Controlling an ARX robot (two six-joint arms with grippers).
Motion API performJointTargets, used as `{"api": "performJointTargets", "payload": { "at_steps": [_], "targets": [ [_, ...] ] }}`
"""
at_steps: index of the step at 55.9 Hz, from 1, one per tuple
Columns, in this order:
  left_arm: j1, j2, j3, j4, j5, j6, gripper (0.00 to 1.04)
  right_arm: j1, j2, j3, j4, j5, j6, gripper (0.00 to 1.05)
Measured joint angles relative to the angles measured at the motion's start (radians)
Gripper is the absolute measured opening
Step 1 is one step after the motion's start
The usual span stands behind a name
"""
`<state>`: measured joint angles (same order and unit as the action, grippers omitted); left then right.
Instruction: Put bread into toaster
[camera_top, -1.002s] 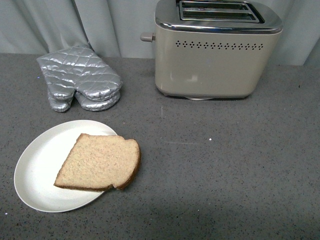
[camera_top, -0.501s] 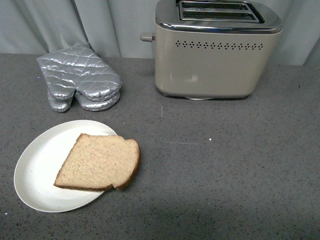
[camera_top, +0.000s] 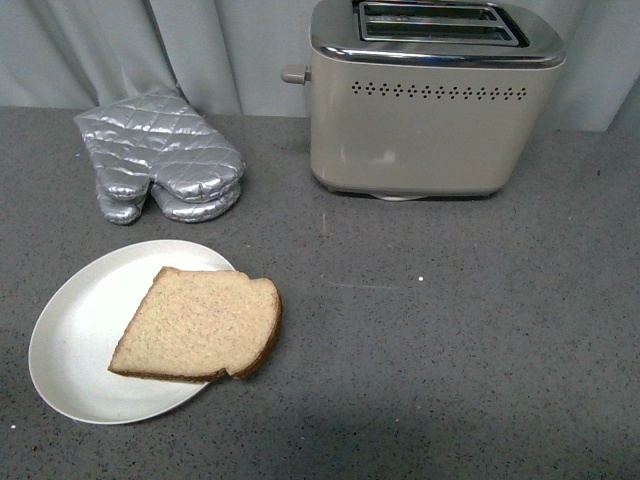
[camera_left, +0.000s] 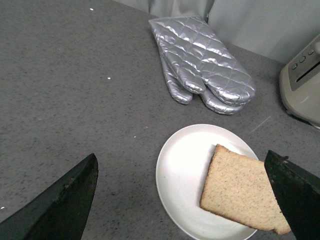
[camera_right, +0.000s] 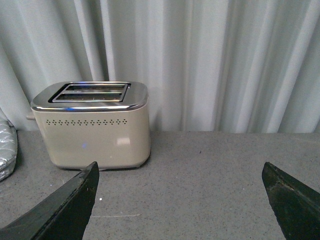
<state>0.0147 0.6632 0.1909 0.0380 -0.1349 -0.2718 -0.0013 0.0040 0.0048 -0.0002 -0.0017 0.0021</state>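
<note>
A slice of light brown bread (camera_top: 199, 324) lies on a round white plate (camera_top: 80, 330) at the near left of the grey counter, one corner hanging over the plate's rim. The cream toaster (camera_top: 430, 110) with a chrome top and two empty slots stands at the back, centre right. Neither arm shows in the front view. In the left wrist view my left gripper (camera_left: 185, 200) hangs open short of the plate (camera_left: 180, 165) and the bread (camera_left: 242, 192), touching neither. In the right wrist view my right gripper (camera_right: 182, 200) is open over bare counter, well short of the toaster (camera_right: 95, 125).
A pair of silver quilted oven mitts (camera_top: 160, 158) lies at the back left, beside the toaster's lever knob (camera_top: 293, 73). A pale curtain (camera_right: 225, 60) hangs behind the counter.
</note>
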Motion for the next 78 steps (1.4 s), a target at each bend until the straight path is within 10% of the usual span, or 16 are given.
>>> {"api": "performJointTargets", "payload": {
  "at_steps": [22, 53, 78],
  "targets": [
    [0.104, 0.78, 0.272, 0.104, 0.258, 0.153, 0.98, 0.0, 0.0, 0.0, 0.0, 0.0, 0.0, 0.95],
    [0.14, 1.281, 0.552, 0.057, 0.274, 0.341, 0.98, 0.0, 0.0, 0.0, 0.0, 0.0, 0.0, 0.95],
    [0.1, 1.365, 0.616, 0.016, 0.247, 0.328, 0.35, 0.0, 0.0, 0.0, 0.0, 0.0, 0.0, 0.95]
  ]
}}
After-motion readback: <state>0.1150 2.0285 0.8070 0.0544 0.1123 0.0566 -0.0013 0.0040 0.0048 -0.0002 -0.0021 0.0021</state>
